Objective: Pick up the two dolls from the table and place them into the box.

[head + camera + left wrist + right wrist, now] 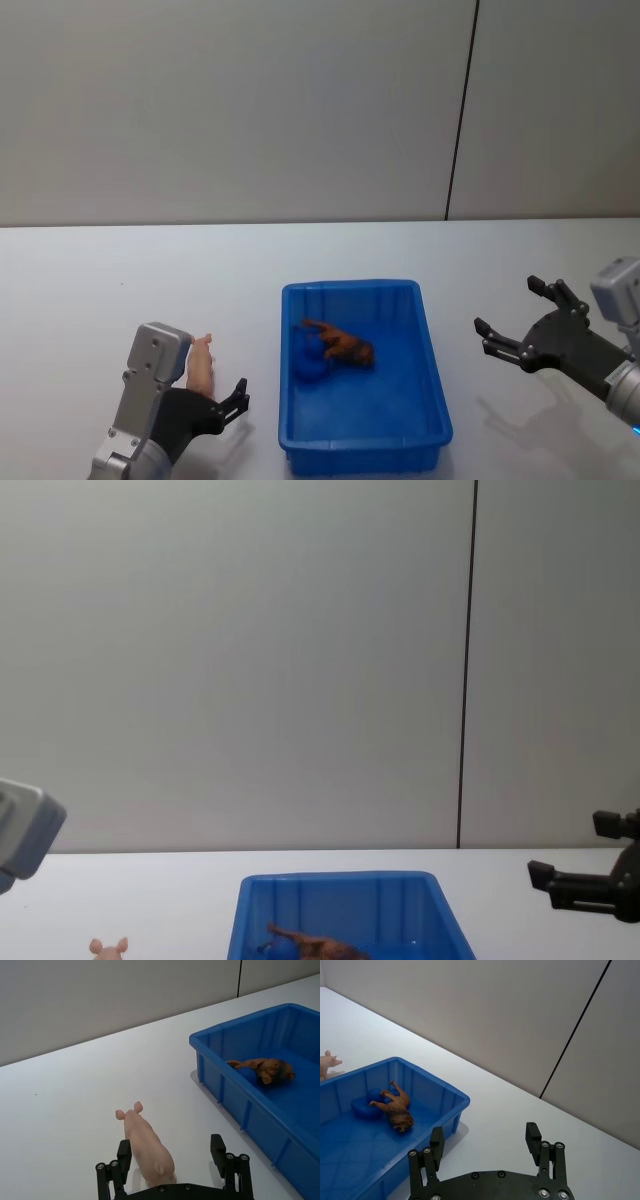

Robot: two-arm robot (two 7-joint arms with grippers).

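One doll in the box, one between my fingers

My left gripper (173, 1167) is spread wide on the worktop (100, 280), with the pink doll (146, 1144) lying between its fingers, unclamped. The blue box (432, 376) sits just to that gripper's right, with the brown doll (341, 343) inside. My right gripper (516, 319) hovers wide open beyond the box's right side.

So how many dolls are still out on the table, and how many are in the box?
1 on the table: the pink doll, between the open fingers of the left gripper. 1 in the box: the brown doll. The right gripper hangs open, empty.
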